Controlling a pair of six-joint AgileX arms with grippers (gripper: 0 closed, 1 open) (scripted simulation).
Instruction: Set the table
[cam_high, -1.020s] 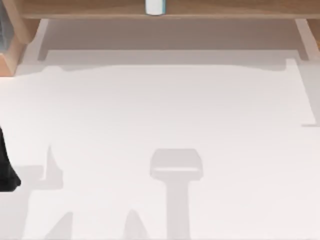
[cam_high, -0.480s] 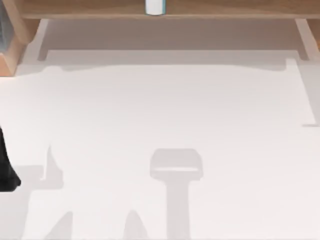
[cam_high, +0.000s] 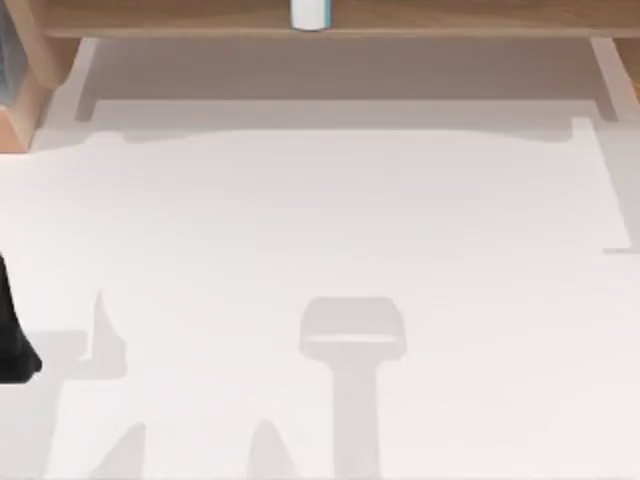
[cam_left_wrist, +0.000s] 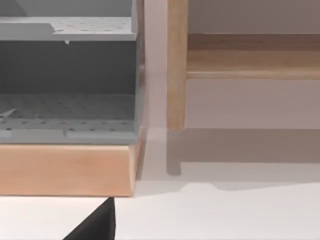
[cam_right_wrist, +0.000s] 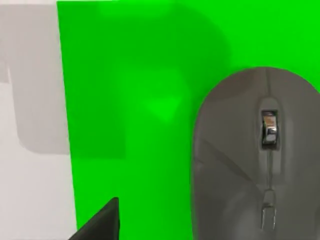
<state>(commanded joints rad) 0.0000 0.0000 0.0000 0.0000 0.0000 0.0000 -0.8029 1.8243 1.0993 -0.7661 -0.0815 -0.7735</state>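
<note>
The table (cam_high: 330, 220) is a broad white top with soft shadows across its near half. A black part of my left arm (cam_high: 12, 330) shows at the table's left edge. In the left wrist view a black corner of my left gripper (cam_left_wrist: 97, 225) hangs low over the white top, facing a grey rack. In the right wrist view a grey computer mouse (cam_right_wrist: 255, 160) lies on a bright green mat (cam_right_wrist: 130, 100). A black corner of my right gripper (cam_right_wrist: 102, 222) sits above the mat's edge, apart from the mouse.
A wooden shelf (cam_high: 420, 20) runs along the back, with a white-and-blue container (cam_high: 310, 14) on it. A wooden post (cam_left_wrist: 176, 65) holds the shelf up. The grey perforated rack (cam_left_wrist: 67, 75) stands on a wooden base (cam_left_wrist: 65, 170) at the back left.
</note>
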